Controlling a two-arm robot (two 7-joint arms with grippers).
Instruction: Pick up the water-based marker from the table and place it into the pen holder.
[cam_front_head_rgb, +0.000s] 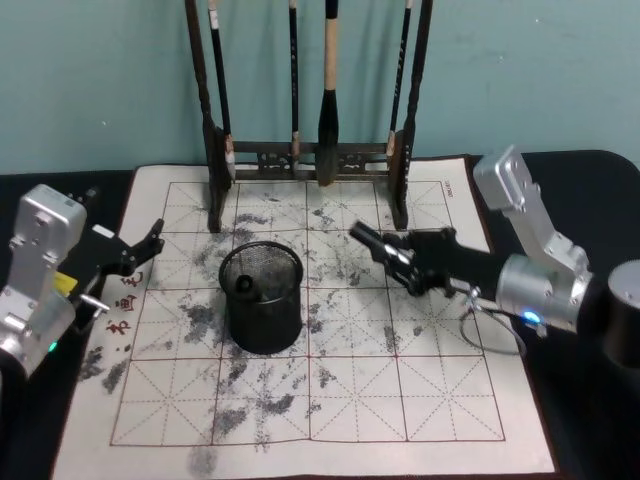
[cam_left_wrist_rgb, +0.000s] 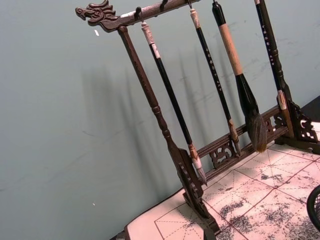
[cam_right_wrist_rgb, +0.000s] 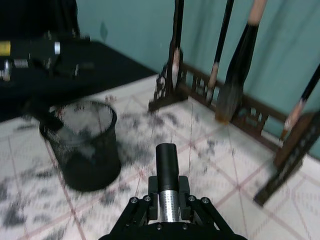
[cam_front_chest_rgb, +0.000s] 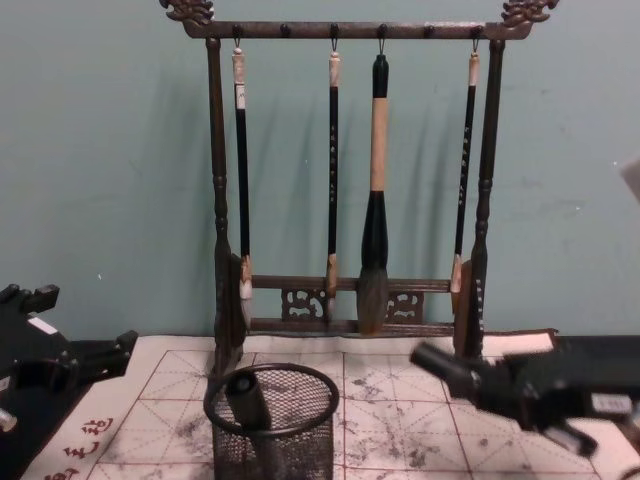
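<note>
Marker (cam_front_head_rgb: 372, 243): clamped in the right gripper (cam_front_head_rgb: 404, 264), off the mat (cam_front_head_rgb: 400, 400). The fingers (cam_right_wrist_rgb: 134, 212) close on either side of the silver barrel, and the black cap sticks out past the fingertips toward the pen holder (cam_front_head_rgb: 262, 310). In the head view the marker lies roughly level, to the right of the holder and slightly farther back, apart from it and not above its mouth. In the chest view its cap end sits about level with the holder's rim. Pen holder: black mesh cup, upright on the mat left of centre, with a dark cylinder (cam_front_chest_rgb: 246, 397) leaning inside it. Mat: white felt with a red grid and ink stains, spread on the dark table (cam_front_head_rgb: 70, 185). Rack (cam_front_chest_rgb: 215, 200): dark wood with carved ends, standing at the back edge of the mat, with four brushes (cam_front_chest_rgb: 378, 180) hanging tips down. Left gripper (cam_front_head_rgb: 148, 250): at the left edge of the mat, fingers spread and holding nothing, well apart from holder and marker.
</note>
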